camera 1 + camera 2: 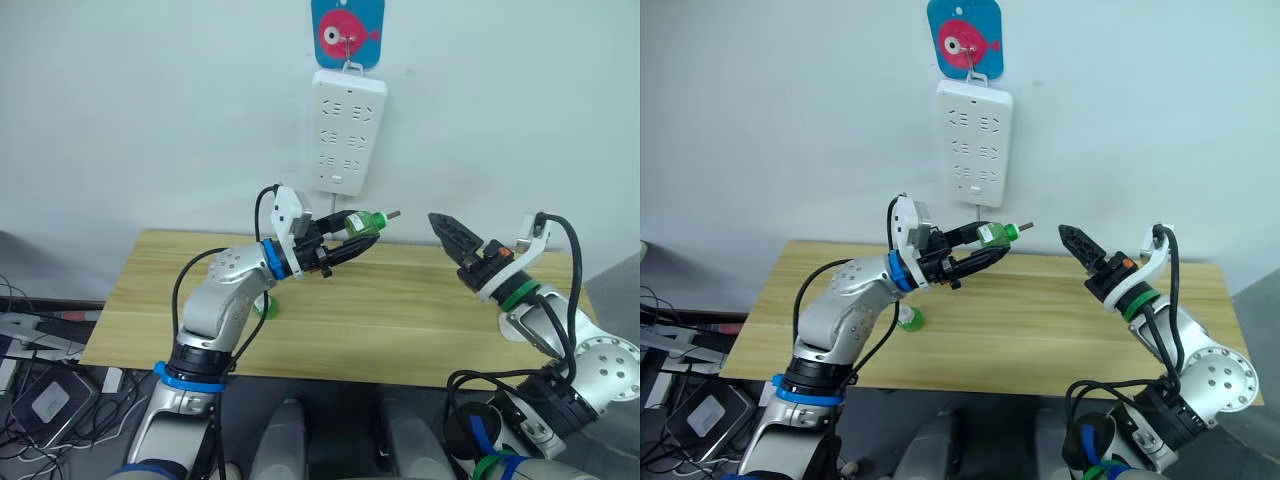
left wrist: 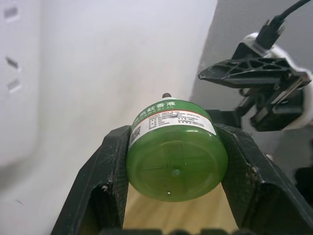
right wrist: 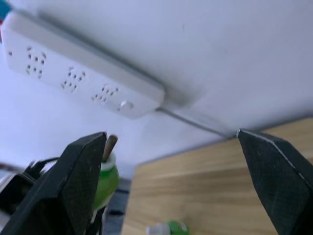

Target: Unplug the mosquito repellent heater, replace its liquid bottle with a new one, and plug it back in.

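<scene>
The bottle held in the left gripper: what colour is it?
Green, with a white and green label; the bottle shows best in the left wrist view.

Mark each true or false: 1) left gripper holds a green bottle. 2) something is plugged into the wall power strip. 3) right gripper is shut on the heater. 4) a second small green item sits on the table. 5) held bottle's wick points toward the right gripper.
1) True. The left gripper is shut on the green bottle, one finger on each side.
2) False. The power strip hangs on the wall with every visible socket free.
3) False. The right gripper is open and holds nothing; it hangs above the table.
4) True. A small green item lies on the table beside the left arm.
5) True. The wick faces the right gripper across a gap.
</scene>
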